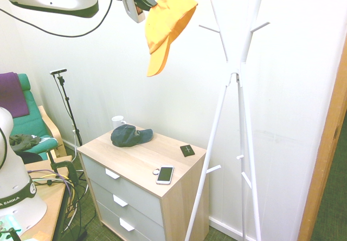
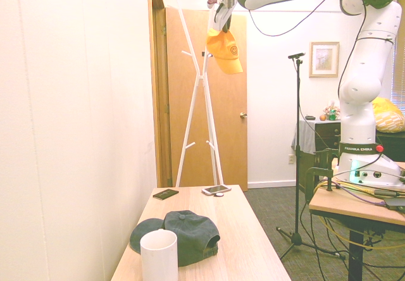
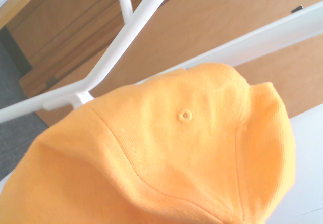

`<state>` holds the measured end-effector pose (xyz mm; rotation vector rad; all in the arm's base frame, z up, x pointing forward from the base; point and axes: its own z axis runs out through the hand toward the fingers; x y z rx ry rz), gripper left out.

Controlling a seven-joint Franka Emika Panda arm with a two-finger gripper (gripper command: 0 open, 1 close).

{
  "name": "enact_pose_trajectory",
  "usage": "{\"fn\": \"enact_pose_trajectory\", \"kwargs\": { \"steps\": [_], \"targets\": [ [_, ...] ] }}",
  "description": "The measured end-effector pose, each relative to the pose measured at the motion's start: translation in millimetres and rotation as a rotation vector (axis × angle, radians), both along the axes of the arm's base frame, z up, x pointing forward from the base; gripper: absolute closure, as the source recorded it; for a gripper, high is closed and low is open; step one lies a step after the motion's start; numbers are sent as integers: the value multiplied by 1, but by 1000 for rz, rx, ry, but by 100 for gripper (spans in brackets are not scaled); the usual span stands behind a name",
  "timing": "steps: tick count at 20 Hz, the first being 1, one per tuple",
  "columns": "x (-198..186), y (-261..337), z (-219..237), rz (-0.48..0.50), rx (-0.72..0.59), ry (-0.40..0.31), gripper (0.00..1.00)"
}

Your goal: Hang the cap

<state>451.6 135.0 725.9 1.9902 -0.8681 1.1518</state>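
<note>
The jaws [image 1: 142, 0] are closed on the back of the bright yellow-orange fabric baseball cap [image 1: 167, 26], which is held high in the air with its curved brim pointed downward. In the second exterior view the cap [image 2: 224, 50] is seen hanging below the jaws [image 2: 221, 23], a faint round emblem showing on its front. In the wrist view the crown of the cap [image 3: 166, 153] fills most of the frame, with a small eyelet and curved seams visible.

Just beside the cap, the white metal coat stand with crossed poles and short pegs [image 1: 236, 73] is set against the white wall; the cap is near its upper pegs but is not seen touching them in the first exterior view. In the second exterior view the cap overlaps the stand [image 2: 198, 85], and contact cannot be told. White bars of the stand [image 3: 126, 37] are seen behind the cap in the wrist view.

Well below, a light wooden chest of drawers with grey fronts [image 1: 133, 189] provides the surface. On it are laid a dark navy-blue fabric cap [image 1: 130, 135], a white cylindrical mug [image 1: 118, 120] just behind it, a small black flat card-like item [image 1: 187, 150] and a white smartphone [image 1: 165, 174] near the front edge.
</note>
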Motion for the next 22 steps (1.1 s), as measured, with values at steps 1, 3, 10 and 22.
{"fn": "enact_pose_trajectory", "kwargs": {
  "steps": [1, 3, 10, 22],
  "targets": [
    [5, -4, 3, 0, 5, -1, 100],
    [19, -11, 6, 6, 18, -5, 100],
    [67, -20, -35, 35, 61, 55, 100],
    [78, -23, -81, 16, 130, 102, 0]
  ]
}}
